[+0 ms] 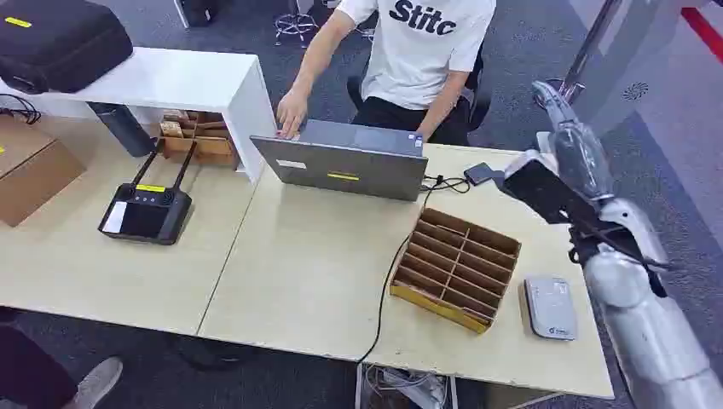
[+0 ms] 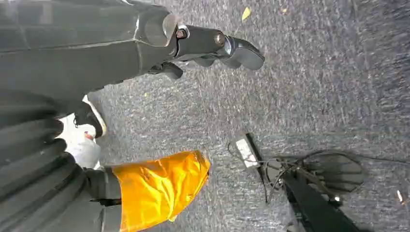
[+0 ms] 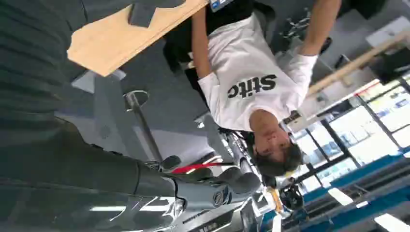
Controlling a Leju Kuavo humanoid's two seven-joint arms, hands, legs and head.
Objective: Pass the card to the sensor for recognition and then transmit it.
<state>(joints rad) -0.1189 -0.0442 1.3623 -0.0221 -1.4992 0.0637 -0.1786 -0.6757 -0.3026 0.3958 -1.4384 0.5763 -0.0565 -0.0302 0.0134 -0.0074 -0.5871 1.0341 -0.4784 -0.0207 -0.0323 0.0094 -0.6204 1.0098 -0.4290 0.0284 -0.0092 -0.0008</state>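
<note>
My right hand (image 1: 558,119) is raised off the table's far right corner, beside the seated person, with its fingers pointing up and away. In the right wrist view its thumb (image 3: 232,186) and fingers stand apart with nothing between them. The grey-white card sensor (image 1: 550,307) lies flat on the table at the near right, well below that hand. To the sensor's left stands a wooden divided box (image 1: 456,268). My left hand (image 2: 212,46) hangs over grey carpet and holds nothing.
A person in a white T-shirt (image 1: 422,51) sits behind the table with one hand on a grey laptop (image 1: 341,158). A small black adapter (image 1: 482,175) and its cable lie near the laptop. A black device with antennas (image 1: 145,209) and a cardboard box (image 1: 34,170) sit at the left.
</note>
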